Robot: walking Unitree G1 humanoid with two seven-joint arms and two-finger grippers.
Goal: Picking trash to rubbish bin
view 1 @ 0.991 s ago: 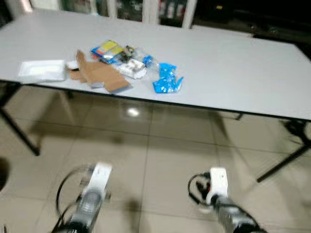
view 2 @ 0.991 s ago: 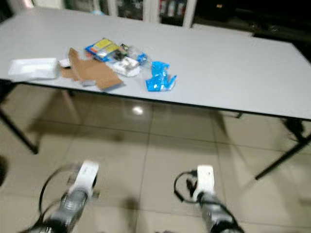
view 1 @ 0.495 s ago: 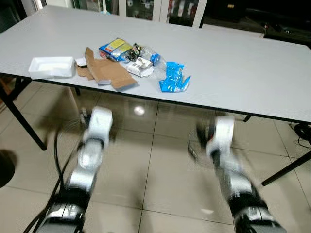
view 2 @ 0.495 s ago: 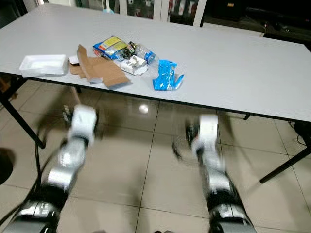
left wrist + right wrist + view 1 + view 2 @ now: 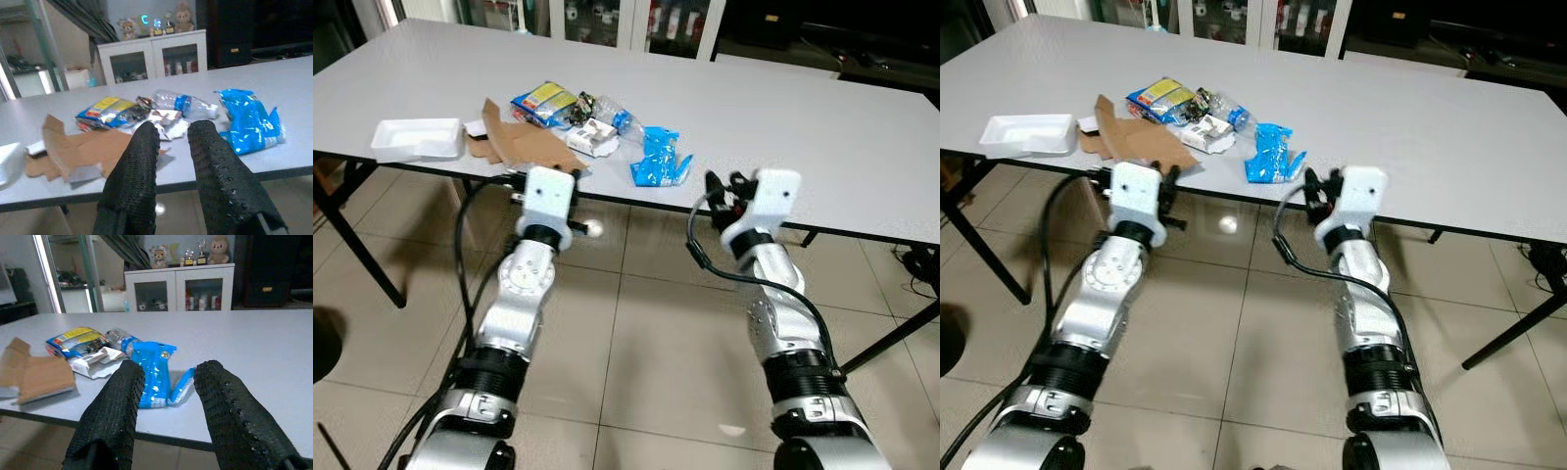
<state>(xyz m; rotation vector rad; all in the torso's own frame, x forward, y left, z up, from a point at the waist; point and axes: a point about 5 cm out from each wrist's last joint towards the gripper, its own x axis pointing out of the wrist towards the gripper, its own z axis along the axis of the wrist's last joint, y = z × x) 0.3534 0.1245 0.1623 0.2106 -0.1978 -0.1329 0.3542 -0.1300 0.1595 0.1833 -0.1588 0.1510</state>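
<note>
A grey surface [image 5: 822, 127] carries a small heap of trash near its front edge. Farthest to the robot's left lies a white foam tray [image 5: 416, 137]. Just beside it a piece of torn brown cardboard [image 5: 524, 147] reaches the edge. Behind the cardboard sits a yellow and blue snack wrapper [image 5: 546, 101], and next to that a crushed clear bottle [image 5: 612, 116] with a blue label, lying against some white crumpled paper [image 5: 592, 137]. A blue plastic bag [image 5: 658, 159] lies to the right of the heap, apart from the bottle.

Both arms are raised before the front edge, touching none of the trash. The left end effector [image 5: 173, 134] is level with the surface edge in front of the cardboard, its two black fingers [image 5: 137, 171] slightly spread with a narrow gap between them. The right end effector [image 5: 168, 374] points at the blue bag, its fingers [image 5: 230, 406] spread apart and holding nothing.

Below is a beige tiled floor [image 5: 646, 362]. Beyond the surface stands a white cabinet [image 5: 178, 289] with glass doors and small figurines on top.
</note>
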